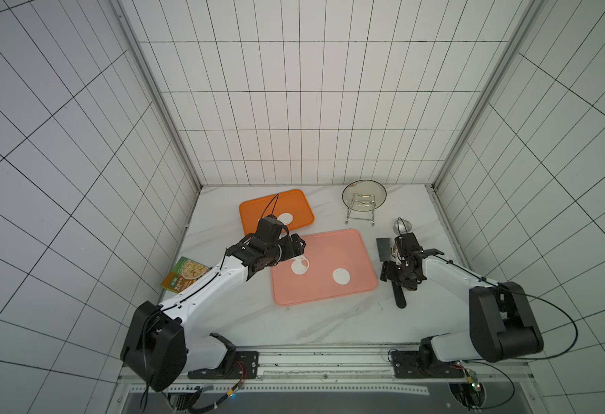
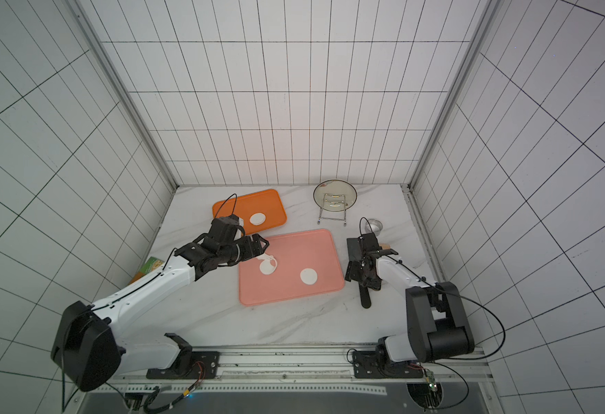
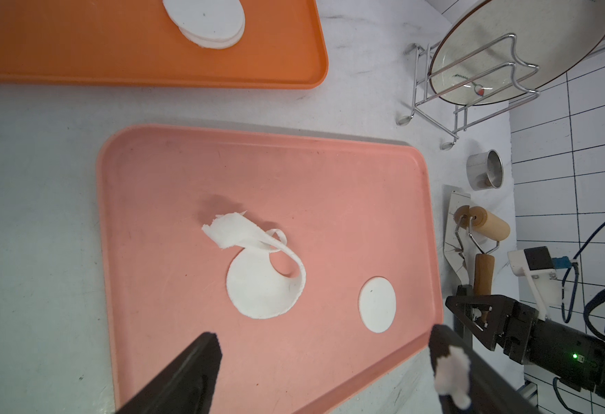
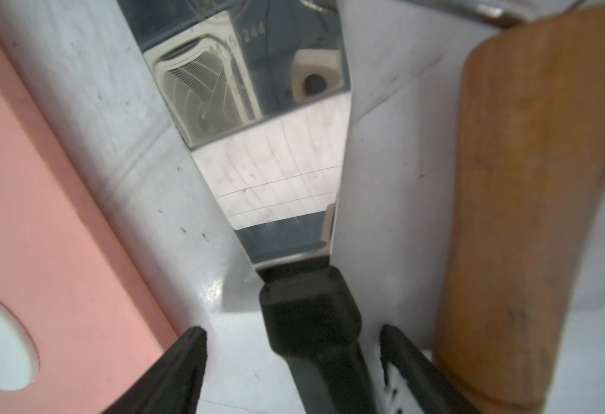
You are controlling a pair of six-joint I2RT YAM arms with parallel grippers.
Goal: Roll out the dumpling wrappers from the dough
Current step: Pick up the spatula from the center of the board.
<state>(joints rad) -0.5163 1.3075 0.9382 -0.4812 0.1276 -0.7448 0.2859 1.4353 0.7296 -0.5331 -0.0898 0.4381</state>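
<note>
Two hands, both with jaws apart, nothing held.

- Left hand (image 3: 322, 338) hovers over the pink tray (image 3: 168, 215), with a dough crumb (image 3: 451, 372) stuck to one finger.
- Right hand (image 4: 292, 333) straddles the black handle of the scraper (image 4: 276, 161) on the tabletop. Gaps show on both sides, so no grip yet. The rolling pin (image 4: 527, 179) lies just beside it.
- The dough (image 3: 258, 286) is on the pink tray: a ragged scrap with a round cutout, one strip curled up and folded over itself.
- A loose wrapper (image 3: 377, 304) lies flat on the same tray, apart from the scrap.
- The stacked wrappers (image 3: 206, 21) sit on the orange tray (image 3: 79, 43).

Likely risks:
- The scraper handle looks off-centre between the jaws, so closing could twist the blade or shove the rolling pin.
- A steep blade entry under the loose wrapper could crease or tear it, since the disc looks thin and soft.
- The crumb on the finger suggests tacky dough. It could drop onto a wrapper or make the next release stick.
- The folded strip may bond to itself, giving an uneven re-roll.
- The stacked wrappers may fuse together.
</note>
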